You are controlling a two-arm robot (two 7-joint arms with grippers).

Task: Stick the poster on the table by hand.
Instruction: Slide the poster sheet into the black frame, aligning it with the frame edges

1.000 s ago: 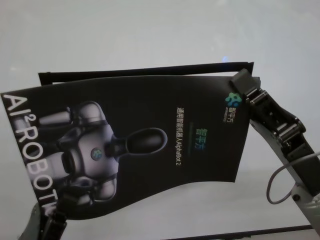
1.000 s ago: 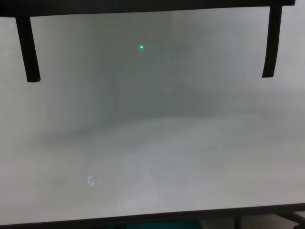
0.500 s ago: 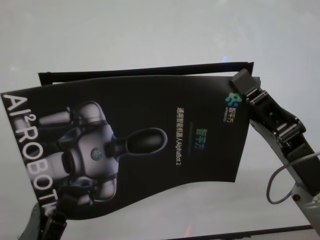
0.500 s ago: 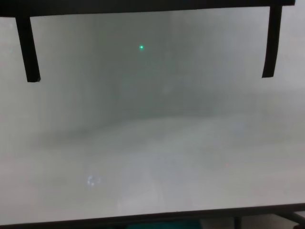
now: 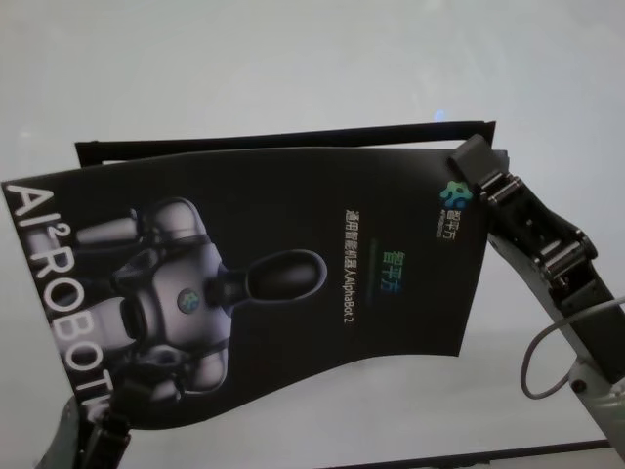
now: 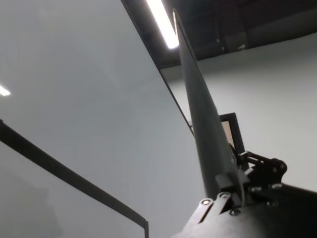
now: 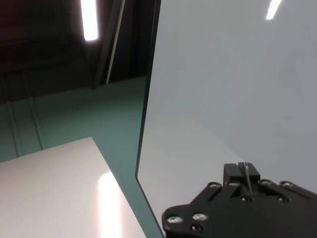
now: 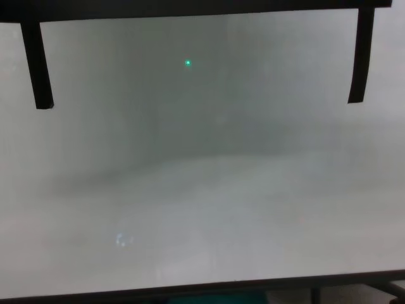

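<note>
Your two grippers hold the poster [image 5: 264, 283] curved above the white table [image 5: 293, 68]. The right gripper [image 5: 476, 166] is clamped on the poster's corner at 2 o'clock in the head view, its jaws pinching the thin edge. The left gripper [image 5: 103, 430] grips the opposite corner at 7 o'clock, jaws closed on the sheet. The poster sags between them.

The poster [image 5: 293, 283] is glossy black with a grey-white robot picture, white "AlphaBot 2" text, big white letters at its left, and a small green-blue logo far right. The table [image 5: 293, 68] is white with a thin dark edge and black strips on it.
</note>
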